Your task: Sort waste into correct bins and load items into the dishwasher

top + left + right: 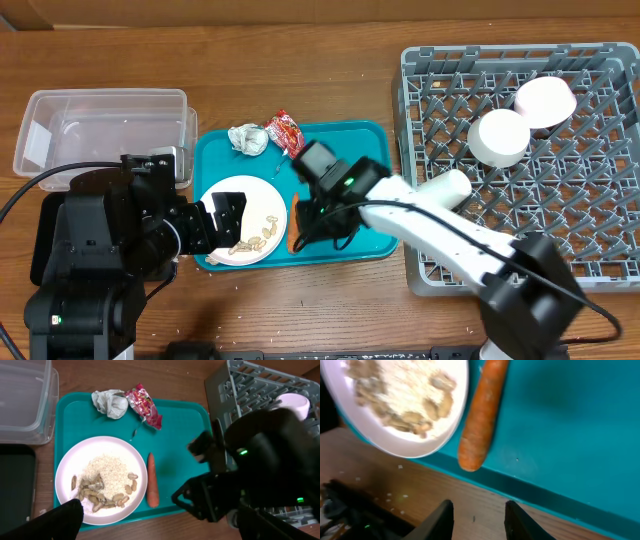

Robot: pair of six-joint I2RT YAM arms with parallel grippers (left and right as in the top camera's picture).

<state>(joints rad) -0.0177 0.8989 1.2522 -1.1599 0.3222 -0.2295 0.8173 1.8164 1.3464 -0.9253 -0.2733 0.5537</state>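
The right gripper is hovering with its two fingers parted and nothing between them. The orange carrot is lying just ahead of its fingertips on the teal tray, pointing away from the tool. To the left of the carrot from this gripper, the white plate is carrying beige scraps and rice, and the left gripper is hanging spread wide over the plate's far edge, gripping nothing.

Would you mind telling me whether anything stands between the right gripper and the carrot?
Nothing visible does. The right gripper is just off the tray edge, jaws apart, and the carrot lies bare ahead of it. The plate sits close beside the carrot, not across the path.
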